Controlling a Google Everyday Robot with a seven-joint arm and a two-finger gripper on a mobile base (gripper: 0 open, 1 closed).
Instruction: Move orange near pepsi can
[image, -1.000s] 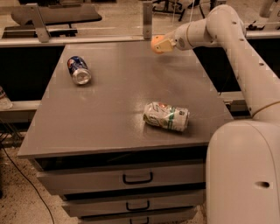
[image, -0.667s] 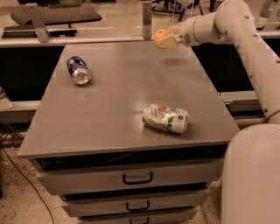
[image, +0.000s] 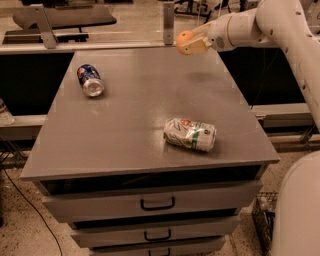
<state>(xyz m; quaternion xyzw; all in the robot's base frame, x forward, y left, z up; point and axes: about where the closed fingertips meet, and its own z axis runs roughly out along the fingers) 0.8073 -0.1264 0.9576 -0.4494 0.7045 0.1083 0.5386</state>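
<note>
We see our gripper clamped on the orange above the table's far edge, pepsi can lying far left, dented white can nearer us, well apart from both

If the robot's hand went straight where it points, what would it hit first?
Likely the pepsi can lying left on the table. The gripper, shut on the orange, points roughly that way, but depth is unclear.

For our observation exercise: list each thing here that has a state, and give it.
gripper: shut on the orange, above the table's far edge
orange: held in the air
pepsi can: lying on its side
white and green can: dented, on its side
drawers: shut
</note>
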